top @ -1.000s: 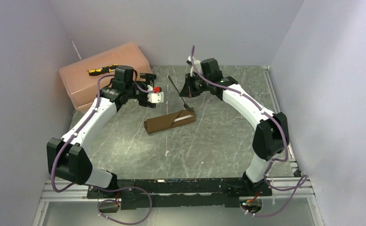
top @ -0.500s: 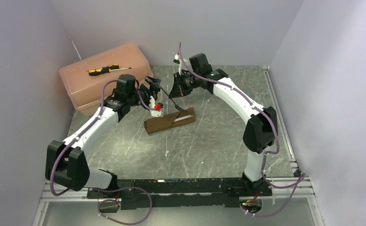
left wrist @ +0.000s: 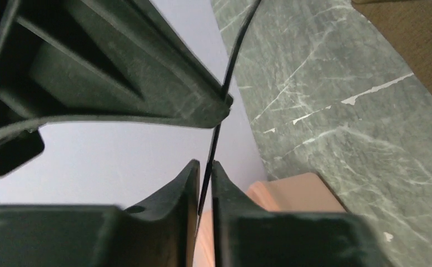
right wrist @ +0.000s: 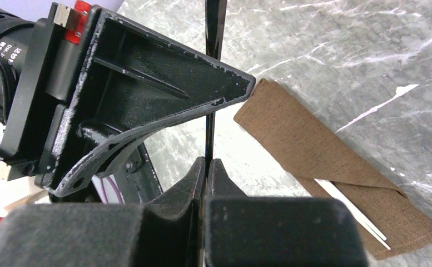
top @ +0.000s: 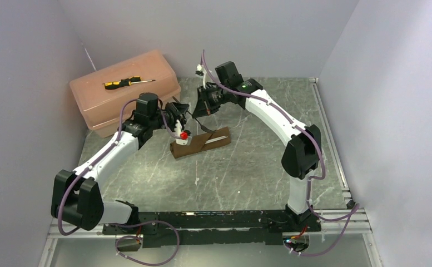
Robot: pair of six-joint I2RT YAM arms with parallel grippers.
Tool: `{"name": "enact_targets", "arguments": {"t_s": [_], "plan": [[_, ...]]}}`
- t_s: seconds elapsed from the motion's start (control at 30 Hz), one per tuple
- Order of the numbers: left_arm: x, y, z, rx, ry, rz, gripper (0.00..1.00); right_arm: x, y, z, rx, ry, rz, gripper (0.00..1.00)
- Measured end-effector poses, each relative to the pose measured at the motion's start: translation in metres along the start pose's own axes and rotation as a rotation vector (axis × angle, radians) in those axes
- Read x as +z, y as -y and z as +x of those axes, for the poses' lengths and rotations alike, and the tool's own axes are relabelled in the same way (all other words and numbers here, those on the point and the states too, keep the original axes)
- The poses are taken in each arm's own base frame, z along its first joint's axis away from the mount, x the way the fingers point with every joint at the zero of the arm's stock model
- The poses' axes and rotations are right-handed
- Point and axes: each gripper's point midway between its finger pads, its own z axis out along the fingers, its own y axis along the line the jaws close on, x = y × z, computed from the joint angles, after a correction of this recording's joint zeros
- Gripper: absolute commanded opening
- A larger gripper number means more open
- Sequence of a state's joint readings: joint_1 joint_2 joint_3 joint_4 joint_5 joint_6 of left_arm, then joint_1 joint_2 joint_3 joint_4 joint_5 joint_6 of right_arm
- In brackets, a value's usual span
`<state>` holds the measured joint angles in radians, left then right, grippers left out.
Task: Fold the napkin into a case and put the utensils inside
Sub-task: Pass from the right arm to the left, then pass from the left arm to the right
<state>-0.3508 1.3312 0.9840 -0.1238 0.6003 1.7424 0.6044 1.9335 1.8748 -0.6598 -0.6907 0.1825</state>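
The napkin (top: 187,147) lies folded as a narrow brown case (right wrist: 313,144) mid-table, with pale utensils (top: 218,136) poking from its right end (right wrist: 353,210). My right gripper (top: 200,110) hovers just behind the case's middle, shut (right wrist: 208,164) on a thin dark utensil (right wrist: 209,130) that slants down towards the cloth. My left gripper (top: 184,111) has come in beside it, and its jaws (left wrist: 204,167) are narrowed onto the same utensil (left wrist: 227,89) with barely a sliver of light left. The left gripper's black body (right wrist: 119,100) fills the right wrist view.
A pink box (top: 119,100) stands at the back left with a yellow-and-black screwdriver (top: 125,83) on its lid; its corner (left wrist: 297,194) shows behind my left fingers. Purple walls close in on three sides of the grey marbled table (top: 247,167).
The left gripper swung right to meet the right one and closed from wide open around the held utensil. The right arm carried the utensil left and lower, towards the case's middle.
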Motion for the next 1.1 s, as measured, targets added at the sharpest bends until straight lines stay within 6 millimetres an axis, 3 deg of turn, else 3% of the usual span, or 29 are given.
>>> {"name": "enact_targets", "arguments": {"t_s": [0.07,0.1,0.17,0.3,0.37,0.5,0.6,0.73,0.9,1.1], "plan": [[-0.001,-0.001,0.0,0.028,-0.007,-0.008,0.03,0.0,0.0,0.001,0.003,-0.003,-0.001,0.0],[-0.001,0.003,0.0,0.021,-0.01,-0.001,0.03,0.0,-0.001,-0.001,0.0,0.001,-0.002,0.07],[-0.001,0.002,0.002,0.043,-0.02,-0.02,0.03,-0.001,0.001,-0.001,0.006,0.001,0.007,0.34],[-0.002,0.003,0.008,0.074,-0.061,-0.043,0.03,0.0,0.012,-0.003,0.056,0.011,0.076,0.62],[-0.003,0.001,0.016,0.106,-0.109,-0.061,0.03,-0.002,0.024,-0.006,0.106,0.036,0.147,0.67],[-0.005,-0.006,0.037,0.147,-0.223,-0.084,0.03,-0.026,0.065,0.001,0.251,0.135,0.343,0.68],[-0.006,-0.009,0.054,0.176,-0.319,-0.091,0.03,-0.053,0.081,0.015,0.377,0.218,0.441,0.67],[-0.006,-0.01,0.07,0.193,-0.427,-0.092,0.03,-0.065,0.073,0.001,0.458,0.35,0.424,0.67],[-0.001,-0.012,0.079,0.195,-0.525,-0.09,0.03,-0.055,0.062,-0.016,0.531,0.451,0.335,0.67],[-0.006,-0.03,0.083,0.203,-0.601,-0.13,0.03,-0.047,0.063,-0.029,0.588,0.487,0.298,0.68]]}}
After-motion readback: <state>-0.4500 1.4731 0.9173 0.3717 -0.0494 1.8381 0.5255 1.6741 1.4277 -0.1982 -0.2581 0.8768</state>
